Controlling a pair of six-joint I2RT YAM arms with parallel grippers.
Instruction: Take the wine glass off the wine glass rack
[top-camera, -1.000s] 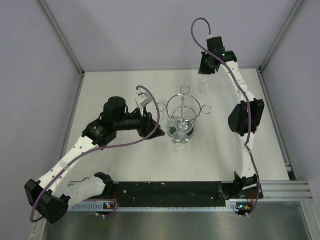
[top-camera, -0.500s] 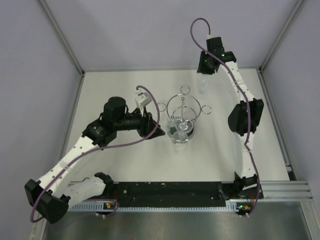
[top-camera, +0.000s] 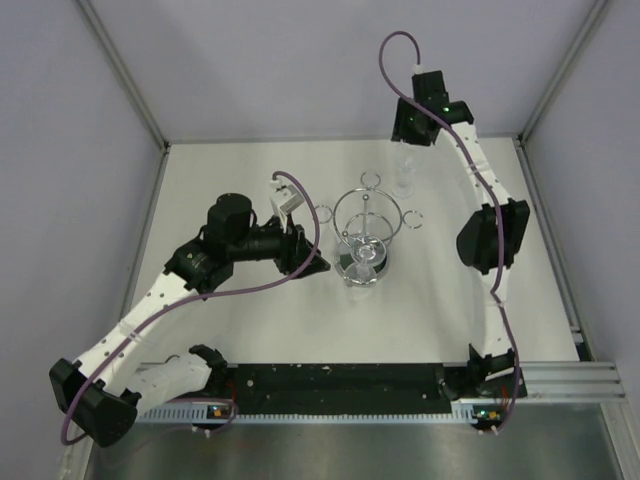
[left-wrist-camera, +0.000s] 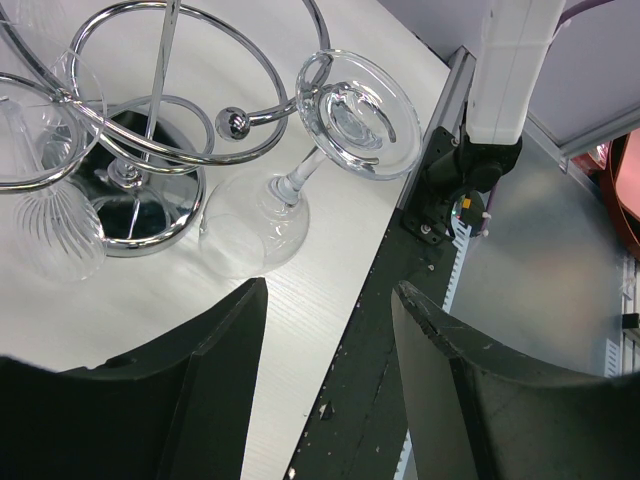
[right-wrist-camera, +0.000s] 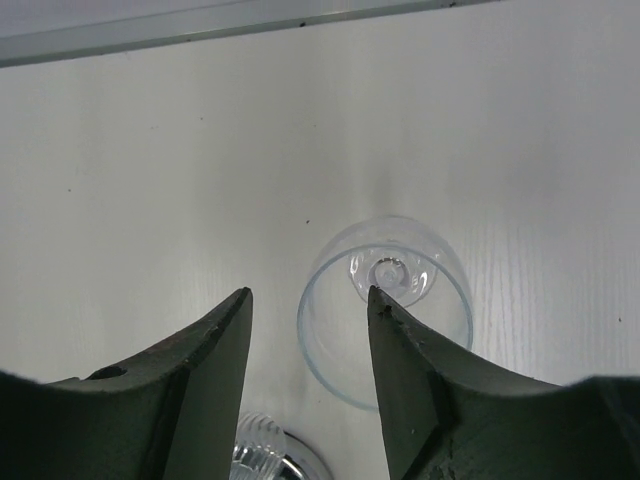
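The chrome wine glass rack (top-camera: 367, 236) stands mid-table. A clear wine glass (top-camera: 405, 177) stands upright on the table behind it, apart from the rack. My right gripper (top-camera: 414, 124) hangs above this glass, open. From the right wrist, the glass (right-wrist-camera: 392, 272) is seen from above; its rim passes under the right fingertip, and nothing is gripped by the gripper (right-wrist-camera: 308, 291). My left gripper (top-camera: 311, 262) sits left of the rack, open and empty (left-wrist-camera: 330, 287). Another wine glass (left-wrist-camera: 262, 218) hangs upside down by its foot from a ring loop of the rack (left-wrist-camera: 170, 150).
A ribbed glass (left-wrist-camera: 52, 225) also hangs on the rack and shows at the bottom of the right wrist view (right-wrist-camera: 258, 455). The rack's mirrored base (left-wrist-camera: 172, 222) lies below the hoop. A black rail (left-wrist-camera: 365, 330) runs along the table's near edge. Grey walls enclose the table.
My right gripper has opened from shut, letting go of the upright wine glass, and has risen slightly away from it. The left arm has not moved.
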